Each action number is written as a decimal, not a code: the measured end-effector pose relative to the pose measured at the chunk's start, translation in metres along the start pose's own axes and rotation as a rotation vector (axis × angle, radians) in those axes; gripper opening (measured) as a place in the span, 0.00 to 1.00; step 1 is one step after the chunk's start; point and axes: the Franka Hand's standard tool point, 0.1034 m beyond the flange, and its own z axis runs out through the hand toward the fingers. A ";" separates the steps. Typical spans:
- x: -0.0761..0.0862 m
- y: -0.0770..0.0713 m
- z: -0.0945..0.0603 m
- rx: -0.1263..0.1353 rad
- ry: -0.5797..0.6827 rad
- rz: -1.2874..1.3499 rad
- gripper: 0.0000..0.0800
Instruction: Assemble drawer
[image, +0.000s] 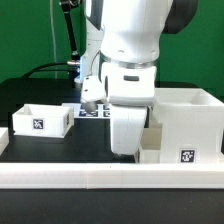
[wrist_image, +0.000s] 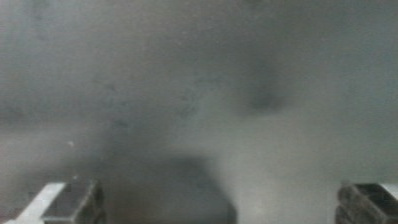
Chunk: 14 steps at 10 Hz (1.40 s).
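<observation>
The arm hangs low over the counter (image: 30, 150), just beside the large casing (image: 186, 122). One tray (image: 40, 119) sits well apart toward the exterior view's left. The jaws stand wide apart, seemingly empty, over a blurred grey surface. It looks like lining up a grasp, so the next move calls for closing squarely.

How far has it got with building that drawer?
Nothing looks joined yet: one tray sits apart from the casing. In hand, nothing: the gripper is open, low beside the casing, facing a blurred grey surface. Left: getting that tray into the casing.
</observation>
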 end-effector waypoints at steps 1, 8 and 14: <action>0.003 0.000 0.000 0.001 -0.002 0.007 0.81; 0.002 0.000 -0.001 -0.001 -0.013 0.026 0.81; 0.010 0.028 -0.029 -0.008 -0.015 -0.059 0.81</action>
